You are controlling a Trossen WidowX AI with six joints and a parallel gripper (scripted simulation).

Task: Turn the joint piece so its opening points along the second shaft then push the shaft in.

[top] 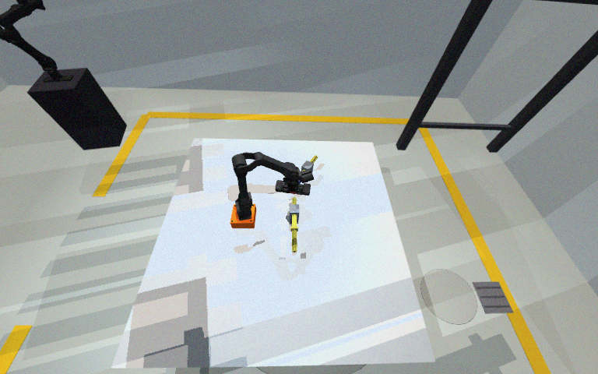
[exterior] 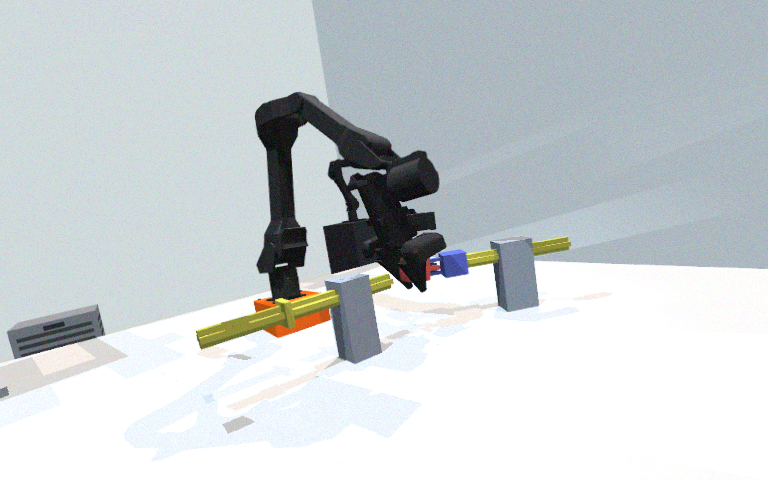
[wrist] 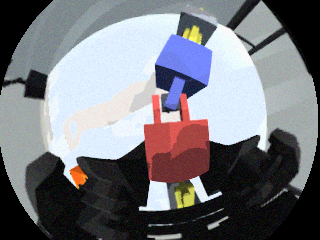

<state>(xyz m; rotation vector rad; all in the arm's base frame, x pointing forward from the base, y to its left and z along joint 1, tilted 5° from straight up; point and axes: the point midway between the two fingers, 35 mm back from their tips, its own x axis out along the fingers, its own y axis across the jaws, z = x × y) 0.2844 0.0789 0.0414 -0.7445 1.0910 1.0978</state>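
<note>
My gripper [top: 293, 190] [exterior: 415, 278] [wrist: 167, 136] is shut on the red joint piece [exterior: 403, 274] [wrist: 172, 145]. The red piece is hinged to a blue piece [exterior: 453, 263] [wrist: 186, 60] on the end of the first yellow shaft [top: 314, 158] [exterior: 552, 245], which a grey block [exterior: 515, 277] holds. The second yellow shaft [top: 294, 240] [exterior: 243, 328] [wrist: 185, 195] lies in the nearer grey block [exterior: 356, 319]. Its end stands apart from the red piece and roughly faces it in the wrist view. The red opening is hidden.
A yellow collar [exterior: 287, 313] stands out around the second shaft. The arm's orange base [top: 243, 216] [exterior: 300, 319] is beside that shaft on the white table top [top: 353, 264]. A black pedestal [top: 79, 110] with another arm and black posts [top: 445, 70] stand beyond the table.
</note>
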